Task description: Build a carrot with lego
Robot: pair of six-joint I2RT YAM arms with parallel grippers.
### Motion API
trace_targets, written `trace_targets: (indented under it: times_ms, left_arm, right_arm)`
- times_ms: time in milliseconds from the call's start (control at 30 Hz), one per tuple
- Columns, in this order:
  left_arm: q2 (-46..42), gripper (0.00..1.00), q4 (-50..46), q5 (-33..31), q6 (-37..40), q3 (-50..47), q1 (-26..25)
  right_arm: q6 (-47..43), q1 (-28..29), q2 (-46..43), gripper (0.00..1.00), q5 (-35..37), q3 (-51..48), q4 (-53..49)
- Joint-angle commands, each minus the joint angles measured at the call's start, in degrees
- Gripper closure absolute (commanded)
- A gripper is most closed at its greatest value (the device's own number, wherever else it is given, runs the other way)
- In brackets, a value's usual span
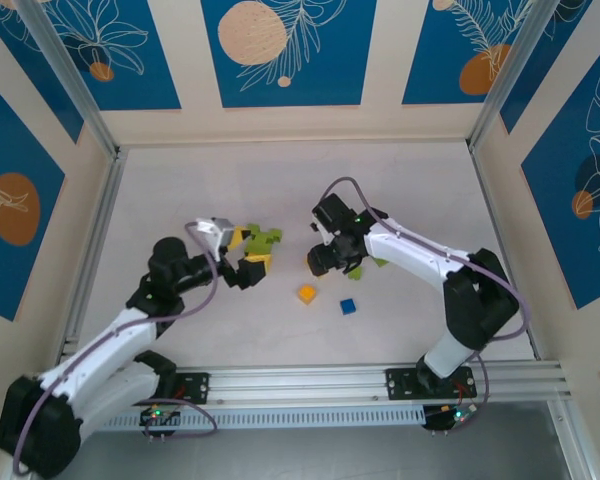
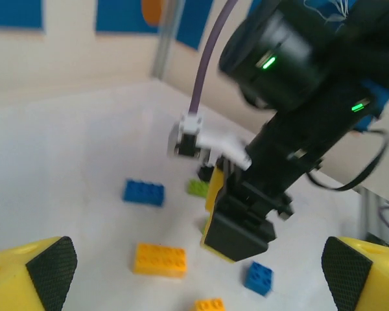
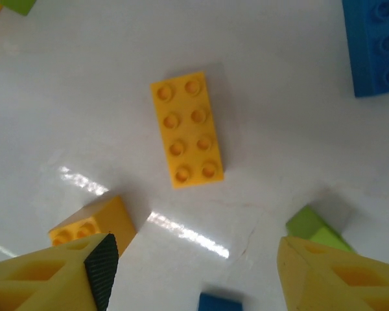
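Right gripper [image 3: 194, 262] is pointing down, jaws spread, at the orange eight-stud plastic lego brick [image 3: 188, 129] lying flat on the white table [image 3: 71, 97]; left gripper [image 2: 194, 275] is hanging nearby, jaws spread, empty.

An orange brick [image 1: 307, 294] and a blue brick [image 1: 348, 306] lie near each other on the white table [image 1: 230, 180].

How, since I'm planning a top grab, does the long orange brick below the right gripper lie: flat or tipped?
Flat, studs up: the orange brick shows all eight studs facing the right wrist camera.
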Motion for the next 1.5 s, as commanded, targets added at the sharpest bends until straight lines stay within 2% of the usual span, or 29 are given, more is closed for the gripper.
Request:
trace_targets:
  times_ms: [0,200,333,900,1267,1467]
  left_arm:
    - [-4.8,0.01,-3.3,-6.8,4.7,-2.5,0.1]
    - [2.2,0.01,-2.3,-3.6,5.2,-0.5,0.1]
    - [5.9,0.01,-1.5,-3.5,5.4,0.1,0.1]
    - [6.5,0.0,-2.1,-4.5,5.9,0.3,0.2]
    - [7.2,0.01,-2.3,-5.0,6.1,0.7,0.1]
    - [7.9,0.01,-2.2,-5.1,6.1,1.0,0.1]
  right_arm:
    - [-7.7,-2.2,3.2,0.33,-6.6,3.3,4.4]
    - [-9.8,-2.4,9.3,0.31,-11.0,8.1,3.0]
    - [-10.4,-2.1,12.5,0.3,-9.9,10.0,1.7]
    - [-10.7,-1.4,17.7,0.32,-7.0,8.7,0.4]
    - [-10.9,-1.7,18.8,0.46,-6.3,8.5,0.1]
    - [-11.2,-1.9,19.3,0.49,-6.2,8.8,-0.6]
